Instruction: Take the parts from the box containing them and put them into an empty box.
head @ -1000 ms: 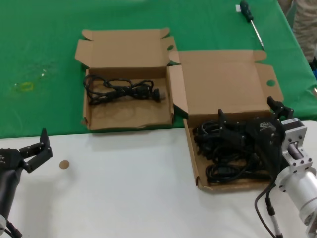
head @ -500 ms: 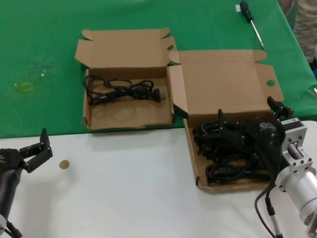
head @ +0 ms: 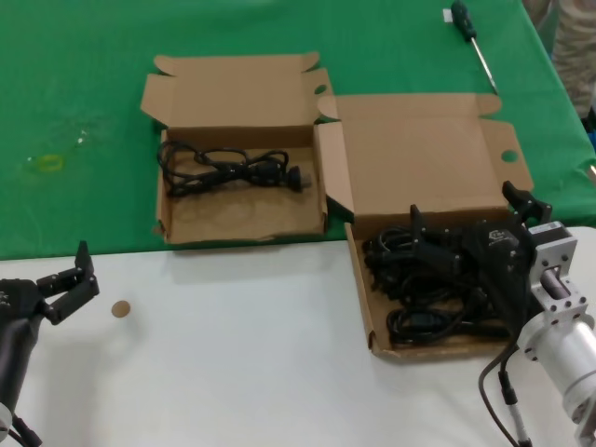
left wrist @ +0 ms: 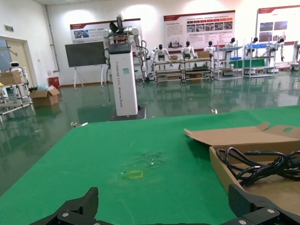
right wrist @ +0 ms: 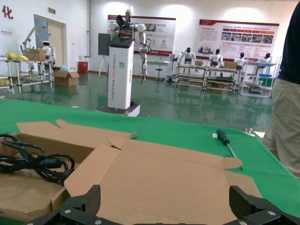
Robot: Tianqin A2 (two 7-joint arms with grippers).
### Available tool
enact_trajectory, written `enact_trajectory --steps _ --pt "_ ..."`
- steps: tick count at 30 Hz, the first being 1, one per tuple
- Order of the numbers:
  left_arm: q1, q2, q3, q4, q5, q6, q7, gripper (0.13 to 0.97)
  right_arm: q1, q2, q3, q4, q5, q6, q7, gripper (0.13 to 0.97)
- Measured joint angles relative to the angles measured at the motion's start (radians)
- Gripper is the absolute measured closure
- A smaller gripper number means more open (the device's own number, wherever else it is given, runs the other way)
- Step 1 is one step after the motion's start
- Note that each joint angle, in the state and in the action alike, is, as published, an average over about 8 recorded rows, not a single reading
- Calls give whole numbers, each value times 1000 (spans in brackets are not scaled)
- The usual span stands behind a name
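While the left gripper [head: 70, 279] waits with fingers spread over the white table [head: 233, 354] at the near left, the right gripper [head: 438, 244] reaches down into the wider box [head: 428, 158] among the tangled cords [head: 419, 307]; its fingers are wide apart. One cord [head: 228, 168] lies in the narrower box [head: 233, 93], which stands on the green cloth [head: 74, 112] and touches the wider box's left side. Far back to the right lies a screwdriver [head: 470, 37].
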Motion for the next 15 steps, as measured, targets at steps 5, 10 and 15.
enact_trajectory --steps 5,10,15 --pt "0 0 0 0 0 0 0 132 0 0 0 0 0 0 0 129" --pt "0 0 0 0 0 0 0 132 0 0 0 0 0 0 0 129" --pt "0 0 0 0 0 0 0 132 0 0 0 0 0 0 0 129"
